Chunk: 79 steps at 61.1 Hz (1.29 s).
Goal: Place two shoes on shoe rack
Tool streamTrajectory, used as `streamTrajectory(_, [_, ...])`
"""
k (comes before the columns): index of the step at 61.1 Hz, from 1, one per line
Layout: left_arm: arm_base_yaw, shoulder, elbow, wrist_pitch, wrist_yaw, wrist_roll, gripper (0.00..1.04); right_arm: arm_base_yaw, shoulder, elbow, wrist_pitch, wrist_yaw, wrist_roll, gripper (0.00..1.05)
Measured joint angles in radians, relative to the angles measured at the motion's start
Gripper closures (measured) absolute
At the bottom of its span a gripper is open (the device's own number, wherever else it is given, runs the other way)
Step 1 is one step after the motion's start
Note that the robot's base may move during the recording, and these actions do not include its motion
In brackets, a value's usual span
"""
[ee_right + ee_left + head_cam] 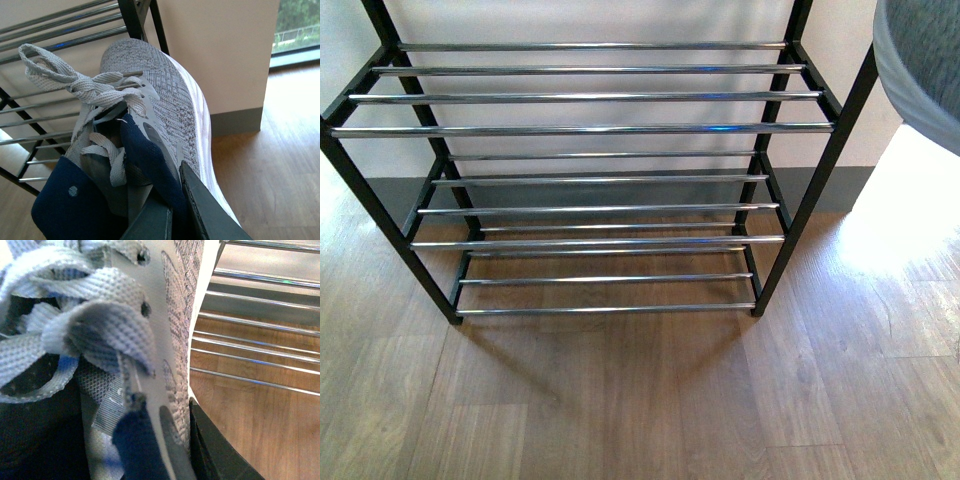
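The shoe rack [590,128] stands against the wall in the front view, black-framed with chrome-rod shelves that hold nothing I can see. My left gripper [175,440] is shut on a grey knit sneaker [175,315] at its side wall; laces and navy collar fill the left wrist view, with the rack's rods [260,325] beyond. My right gripper [172,210] is shut on the other grey knit sneaker [165,100] at its navy collar, toe pointing toward the rack [65,25]. A grey sneaker edge [925,60] shows at the front view's top right corner. Neither arm shows there.
Wood-look floor [640,400] lies in front of the rack. A pale wall with a grey skirting board [235,120] runs behind it. A bright sunlit patch [900,220] falls on the floor right of the rack, near a window [297,25].
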Motion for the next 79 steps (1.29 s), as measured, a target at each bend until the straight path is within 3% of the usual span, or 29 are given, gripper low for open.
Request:
streamTrajectory(19, [0.0, 0.0, 0.0, 0.0, 0.0, 0.0, 1.02, 0.129, 0.061, 0.312, -0.204, 0.058, 0.167, 1.03])
streamTrajectory(57, [0.0, 0.0, 0.0, 0.0, 0.0, 0.0, 1.02, 0.372, 0.678, 0.969, -0.299, 0.259, 0.352, 1.03])
streamTrajectory(65, [0.0, 0.0, 0.0, 0.0, 0.0, 0.0, 1.02, 0.381, 0.824, 1.091, -0.342, 0.257, 0.369, 1.03])
streamTrajectory(79, [0.0, 0.0, 0.0, 0.0, 0.0, 0.0, 1.02, 0.316, 0.969, 1.21, -0.391, 0.297, 0.383, 1.03])
